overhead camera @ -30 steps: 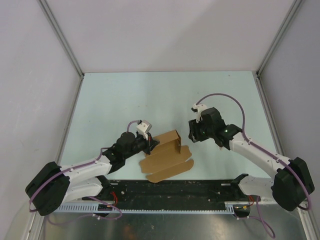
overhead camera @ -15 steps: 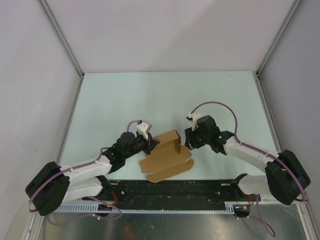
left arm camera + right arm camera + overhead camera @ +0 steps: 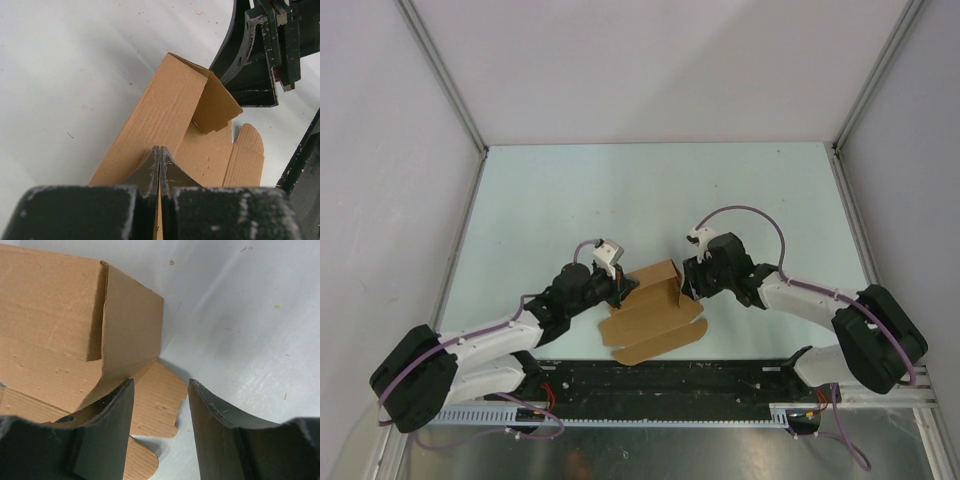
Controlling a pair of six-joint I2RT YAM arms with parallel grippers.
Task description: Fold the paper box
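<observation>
The paper box (image 3: 655, 305) is a brown cardboard sheet, partly folded, lying near the table's front middle. Its far wall stands up with a side flap bent inward (image 3: 215, 107). My left gripper (image 3: 623, 286) is shut on the left end of that raised wall, whose edge sits between the fingers (image 3: 160, 167). My right gripper (image 3: 687, 278) is open at the box's right end. In the right wrist view its left finger (image 3: 107, 420) is against the bent side flap (image 3: 132, 320), and a rounded tab (image 3: 157, 402) lies flat between the jaws.
The pale table (image 3: 650, 190) is bounded by grey walls at the back and sides. A black rail (image 3: 670, 375) with the arm bases runs along the near edge, just in front of the box.
My right gripper has moved left and a little down, from about a hand's width away right up to the box's right end. The left gripper and the box have stayed put.
</observation>
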